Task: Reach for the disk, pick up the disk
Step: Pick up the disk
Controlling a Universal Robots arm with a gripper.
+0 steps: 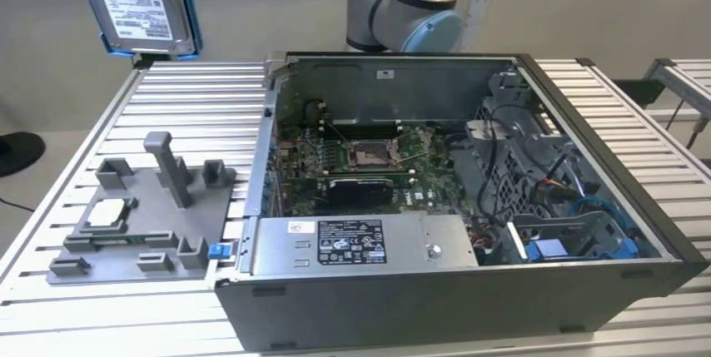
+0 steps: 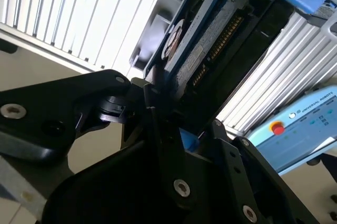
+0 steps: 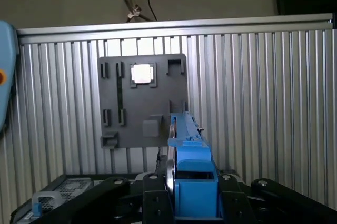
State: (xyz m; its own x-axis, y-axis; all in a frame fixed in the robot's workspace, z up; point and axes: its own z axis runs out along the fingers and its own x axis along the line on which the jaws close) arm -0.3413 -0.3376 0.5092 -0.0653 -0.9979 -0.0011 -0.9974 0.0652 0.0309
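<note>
The tool (image 3: 192, 195) is clenched on the blue-railed edge of the disk (image 1: 141, 3), holding it upright high above the slatted worktop (image 1: 189, 91), well clear of the grey fixture plate (image 1: 156, 217) and open computer case (image 1: 444, 307), so the pick-up looks complete.

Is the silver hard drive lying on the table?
No, the flat silver-grey hard drive with blue side rails hangs above the ribbed metal table, clamped in the black gripper.
</note>
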